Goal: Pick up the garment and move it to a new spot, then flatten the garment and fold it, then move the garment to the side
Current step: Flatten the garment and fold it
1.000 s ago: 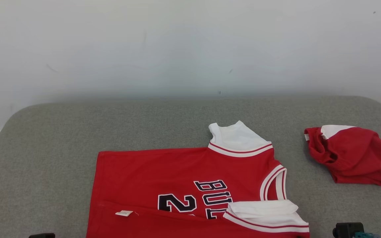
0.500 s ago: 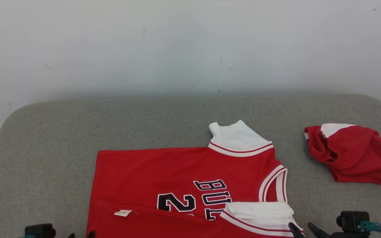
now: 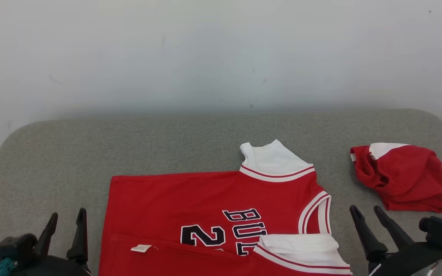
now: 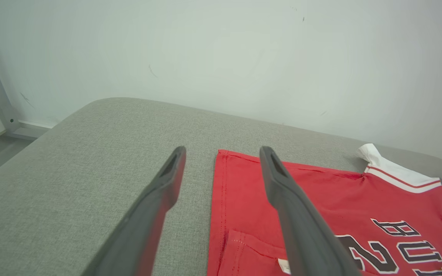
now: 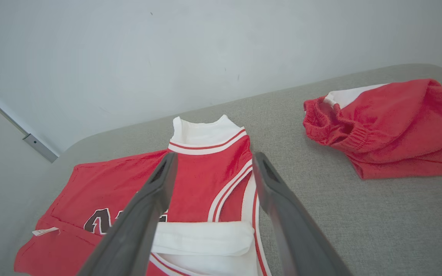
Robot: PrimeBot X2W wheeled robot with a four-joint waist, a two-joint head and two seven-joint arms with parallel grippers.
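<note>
Left claw: fingers spread wide with nothing between them. It sits at 7 o'clock in the head view, just beside the jersey's hem end and clear of the cloth. A second ago only a dark sliver of it showed at the bottom edge.
Right claw: fingers also apart and empty, at 5 o'clock, just off the jersey's shoulder end. It has risen into view over the last second.
Jersey: red with white trim, flat on the counter at 6 o'clock between the two claws, neck toward 3 o'clock. Its near long edge is folded over toward 12 o'clock, showing a white label. It lies as it did a second ago.
Second garment: red and white, crumpled, at 3 o'clock, well apart from the jersey.
Counter: grey fabric with rounded far corners.
Wall: pale, at 12 o'clock.
</note>
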